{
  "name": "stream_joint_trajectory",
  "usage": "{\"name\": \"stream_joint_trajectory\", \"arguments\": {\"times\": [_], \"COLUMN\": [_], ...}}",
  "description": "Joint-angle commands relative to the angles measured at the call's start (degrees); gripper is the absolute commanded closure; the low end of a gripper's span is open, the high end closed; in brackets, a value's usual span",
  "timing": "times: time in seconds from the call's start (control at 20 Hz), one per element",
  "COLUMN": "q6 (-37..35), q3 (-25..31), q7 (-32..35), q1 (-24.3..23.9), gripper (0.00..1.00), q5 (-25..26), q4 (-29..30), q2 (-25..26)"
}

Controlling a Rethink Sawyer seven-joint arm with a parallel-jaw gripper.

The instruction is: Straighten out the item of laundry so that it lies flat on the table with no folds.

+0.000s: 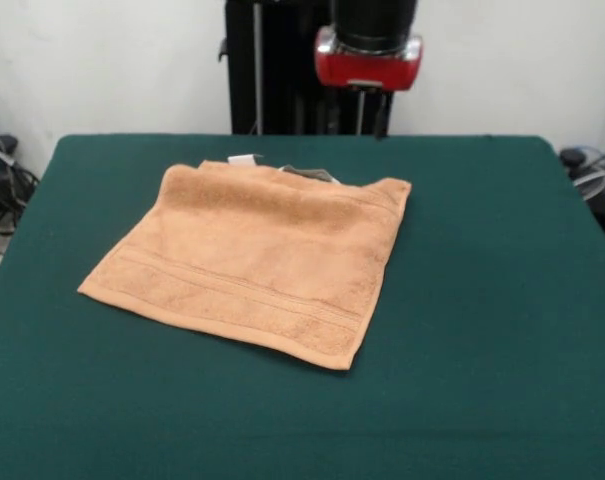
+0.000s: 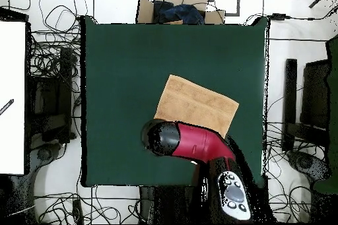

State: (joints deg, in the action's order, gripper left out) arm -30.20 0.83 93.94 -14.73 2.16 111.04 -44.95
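The orange-tan towel lies left of the middle of the dark green table, turned at a slant. Its woven band runs near the front edge. At its far edge a second layer peeks out, with a small white tag and a grey loop, so it looks folded over. In the overhead view the towel is partly covered by the red and black arm. The gripper hangs under the red wrist, above and behind the towel's far edge, dark against the pedestal.
The black pedestal stands behind the table's far edge. Tangled cables and dark equipment lie on the floor on both sides. A cardboard box sits past the table's end opposite the robot. A white panel is at the left.
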Motion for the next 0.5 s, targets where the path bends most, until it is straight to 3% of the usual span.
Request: {"name": "stream_joint_trajectory", "arguments": {"times": [0.05,0.5], "q6": [1.89,4.14], "q3": [5.08,7.81], "q7": [-3.12,-2.1], "q1": [-3.22,-5.7], "gripper": [0.0,0.0], "q5": [5.14,8.36], "q4": [-8.11,-10.27], "q2": [5.79,11.09]}}
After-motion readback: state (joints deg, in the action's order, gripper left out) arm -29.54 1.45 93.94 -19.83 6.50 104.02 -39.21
